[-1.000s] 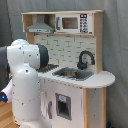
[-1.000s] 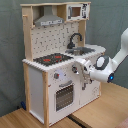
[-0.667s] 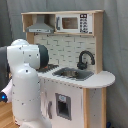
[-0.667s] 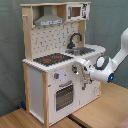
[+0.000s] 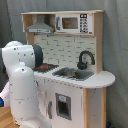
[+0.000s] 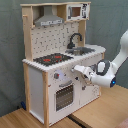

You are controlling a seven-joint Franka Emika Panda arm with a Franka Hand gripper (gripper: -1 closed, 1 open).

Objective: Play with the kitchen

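While the gripper [image 6: 76, 68] sits against the kitchen [image 6: 50, 75] front just below the hob [image 6: 52, 59], finger state can't be told; sink [image 5: 74, 74] contents unclear.

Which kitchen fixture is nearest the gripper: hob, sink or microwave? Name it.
The hob. In the second exterior view the gripper sits just below the counter front beside it; the sink lies farther along, the microwave high above.

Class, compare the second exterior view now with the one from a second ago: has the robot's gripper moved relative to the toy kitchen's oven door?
Yes. The gripper sits slightly lower now, at the kitchen front just above and right of the oven door.
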